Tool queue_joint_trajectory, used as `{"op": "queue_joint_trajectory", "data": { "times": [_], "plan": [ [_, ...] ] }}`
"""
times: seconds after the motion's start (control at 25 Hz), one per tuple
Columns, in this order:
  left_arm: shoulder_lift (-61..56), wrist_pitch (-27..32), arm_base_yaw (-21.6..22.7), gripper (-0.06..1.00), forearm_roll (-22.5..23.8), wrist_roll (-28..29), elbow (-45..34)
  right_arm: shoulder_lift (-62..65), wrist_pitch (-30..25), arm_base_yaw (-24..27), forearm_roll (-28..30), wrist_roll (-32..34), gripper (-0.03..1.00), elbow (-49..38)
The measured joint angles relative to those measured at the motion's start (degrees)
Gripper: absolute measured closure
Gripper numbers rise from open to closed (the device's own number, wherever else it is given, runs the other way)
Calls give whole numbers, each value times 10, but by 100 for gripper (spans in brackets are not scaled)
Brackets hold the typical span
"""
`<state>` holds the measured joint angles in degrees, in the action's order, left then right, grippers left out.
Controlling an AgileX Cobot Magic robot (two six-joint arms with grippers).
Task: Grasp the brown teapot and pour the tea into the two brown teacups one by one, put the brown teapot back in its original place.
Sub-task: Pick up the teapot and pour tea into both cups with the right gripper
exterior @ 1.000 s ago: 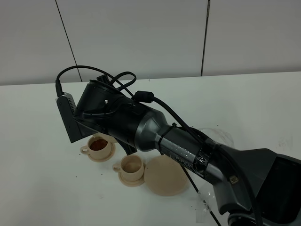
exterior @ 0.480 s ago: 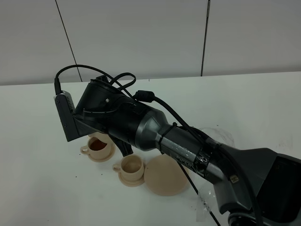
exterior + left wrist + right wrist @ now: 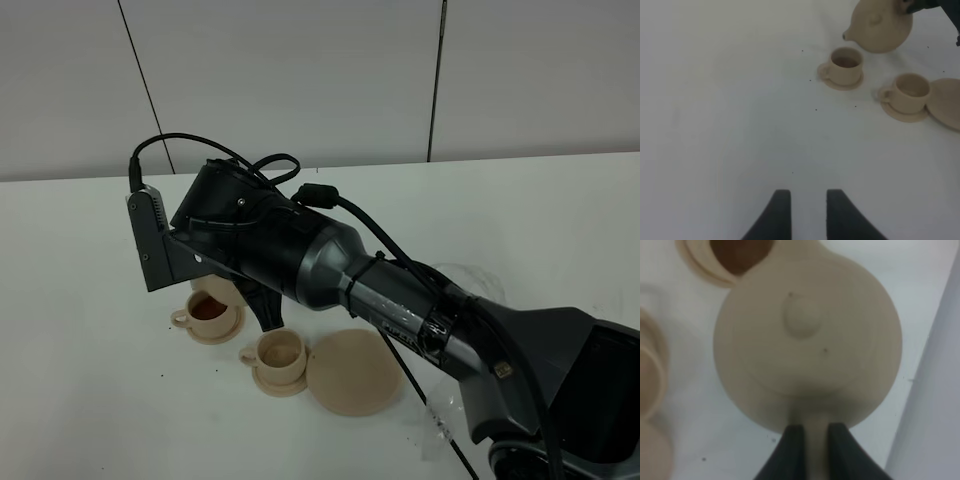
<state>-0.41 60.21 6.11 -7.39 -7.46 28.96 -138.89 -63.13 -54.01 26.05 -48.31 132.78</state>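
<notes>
The brown teapot hangs in the air just beyond the tea-filled teacup, its spout pointing toward my left arm's side. My right gripper is shut on its loop handle, seen from above with the lid knob. In the high view my right arm hides nearly all of the pot. The tea-filled cup and the second teacup sit on their small saucers. The wide saucer lies bare beside the second cup. My left gripper stands open, high over bare table, well short of the cups.
The white table stretches out around the tea set. A grey panelled wall stands behind the table. Crumpled clear plastic lies to the right, behind my right arm.
My right arm has shifted a little to the right with the teapot still held. The cups and the wide saucer have not moved.
</notes>
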Motion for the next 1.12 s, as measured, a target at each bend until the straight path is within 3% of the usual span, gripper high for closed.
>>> {"op": "queue_joint_trajectory", "data": {
  "times": [0.36,1.12],
  "plan": [
    [0,0,0,70,0,0,0,14,-5,25,-53,9,87,0],
    [0,0,0,70,0,0,0,92,-55,106,-326,-26,87,0]
  ]
}}
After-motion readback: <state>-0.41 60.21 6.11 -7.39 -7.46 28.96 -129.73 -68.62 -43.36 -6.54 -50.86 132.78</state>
